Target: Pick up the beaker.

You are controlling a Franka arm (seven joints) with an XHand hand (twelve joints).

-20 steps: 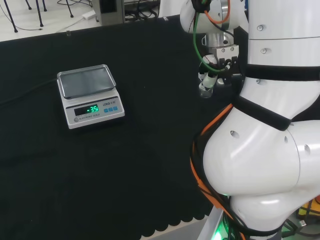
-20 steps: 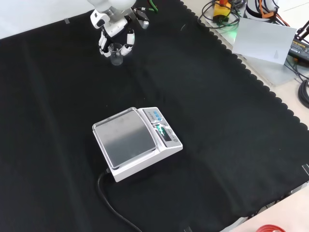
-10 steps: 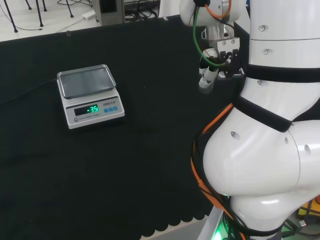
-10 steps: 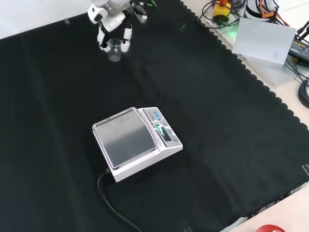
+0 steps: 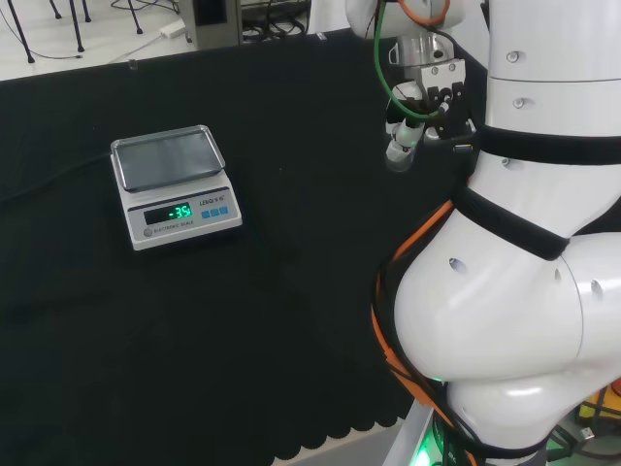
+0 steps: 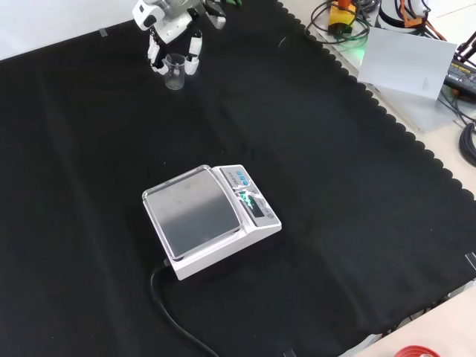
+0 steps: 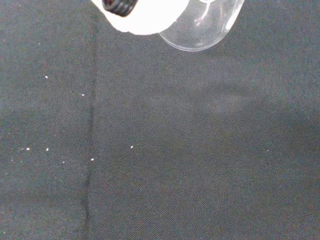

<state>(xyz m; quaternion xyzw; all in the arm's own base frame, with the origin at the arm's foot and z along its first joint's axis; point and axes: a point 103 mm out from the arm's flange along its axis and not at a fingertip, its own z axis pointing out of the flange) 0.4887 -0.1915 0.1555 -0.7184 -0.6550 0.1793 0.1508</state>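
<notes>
Hand (image 6: 172, 30) at 11 o'clock of front view, fingers curled round clear beaker (image 6: 175, 72), gripping it between white fingertips. Beaker hangs upright under palm, apparently clear of black cloth (image 6: 335, 186). Head view: hand (image 5: 427, 92) at 1 o'clock, tucked beside arm's white links, beaker (image 5: 398, 155) below fingers. Wrist view: beaker base (image 7: 202, 27) seen against cloth. Scale (image 6: 208, 219) sits centre front view, well apart from beaker.

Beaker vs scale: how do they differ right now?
1. The beaker is clear glass; the scale is opaque white with a grey metal pan.
2. The beaker is held in the hand, fingers either side; the scale sits untouched on the black cloth.
3. The beaker looks much smaller than the scale.
Both are upright.
</notes>
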